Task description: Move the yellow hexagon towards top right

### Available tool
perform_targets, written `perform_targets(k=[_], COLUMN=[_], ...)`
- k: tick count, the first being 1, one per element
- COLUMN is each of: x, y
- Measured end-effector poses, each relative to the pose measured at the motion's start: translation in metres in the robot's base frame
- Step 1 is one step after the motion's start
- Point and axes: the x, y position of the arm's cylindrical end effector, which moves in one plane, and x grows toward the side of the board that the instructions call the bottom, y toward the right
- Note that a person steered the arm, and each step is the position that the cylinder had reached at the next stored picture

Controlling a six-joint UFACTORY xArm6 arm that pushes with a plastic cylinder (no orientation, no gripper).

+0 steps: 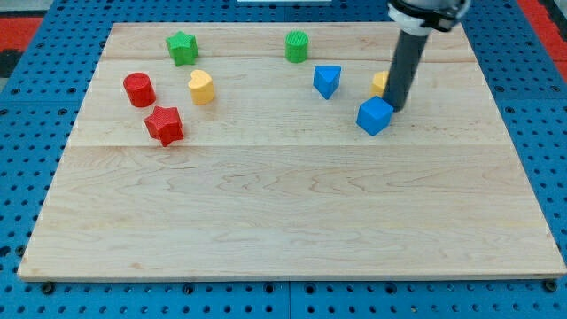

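The yellow hexagon (379, 83) lies in the upper right part of the wooden board (283, 221), mostly hidden behind my dark rod. My tip (398, 107) rests on the board just to the hexagon's lower right, touching or nearly touching it. The blue cube (374, 116) sits right at the tip's lower left, touching or nearly so.
A blue triangular block (327, 81) lies left of the hexagon. A green cylinder (297, 46) and a green star (182, 48) stand near the view's top. A yellow heart (201, 87), a red cylinder (138, 89) and a red star (164, 125) sit at the left.
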Motion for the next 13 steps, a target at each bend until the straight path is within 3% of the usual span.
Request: perform_targets(k=[2,4,5,7,8,10,12,13], x=[-0.074,0.002,-0.032,-0.077,-0.043,-0.098,-0.099,-0.091], y=[0.053,0.021,-0.036,0.035,0.036,0.045,0.045,0.011])
